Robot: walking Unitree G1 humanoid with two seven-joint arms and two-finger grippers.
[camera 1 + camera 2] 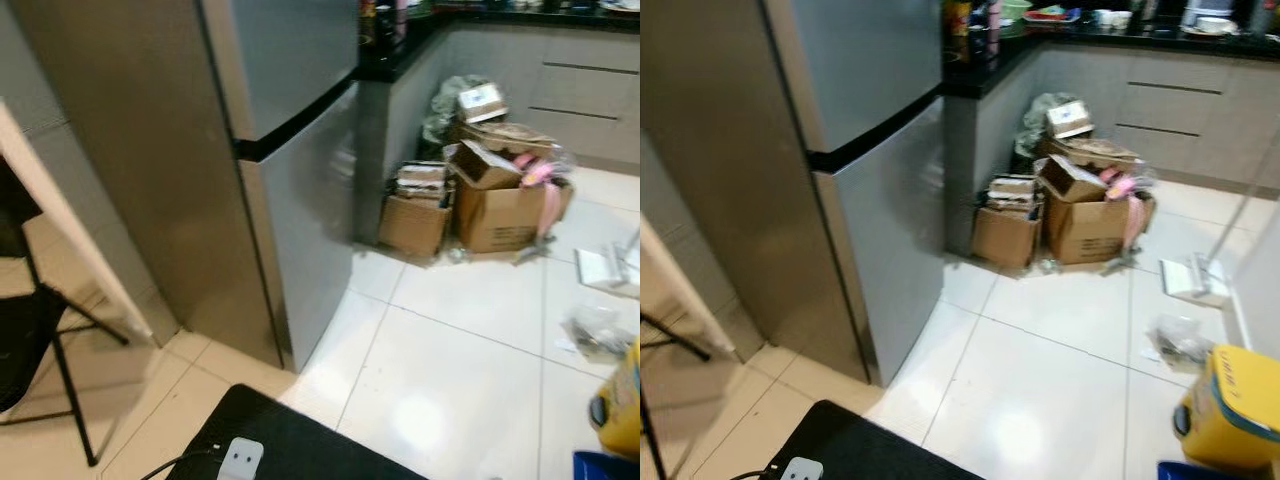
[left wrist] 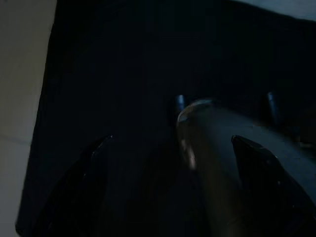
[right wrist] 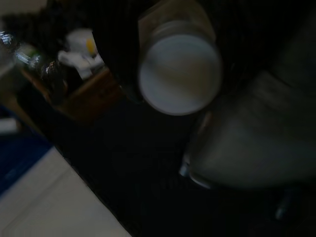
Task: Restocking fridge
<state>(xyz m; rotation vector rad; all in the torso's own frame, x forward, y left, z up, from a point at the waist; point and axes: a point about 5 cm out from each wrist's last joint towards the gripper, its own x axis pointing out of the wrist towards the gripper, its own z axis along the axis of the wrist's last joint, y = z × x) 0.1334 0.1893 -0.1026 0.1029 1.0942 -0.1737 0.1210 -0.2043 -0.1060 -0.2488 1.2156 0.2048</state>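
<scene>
Steel-grey fridge point(image 1: 200, 150) stood shut, with cardboard boxes point(image 1: 480, 195) on the floor beyond it, beside the dark worktop point(image 1: 395, 45). Left gripper point(image 2: 173, 187) hung over a black mat point(image 2: 123, 74), fingers point(image 2: 74, 182) spread wide, gripping nothing. Right gripper's finger state could not be told.

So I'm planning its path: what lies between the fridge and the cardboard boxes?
Bare white tiled floor and the grey end of the counter cabinet lie between the fridge and the cardboard boxes, seen in both eye views.
</scene>
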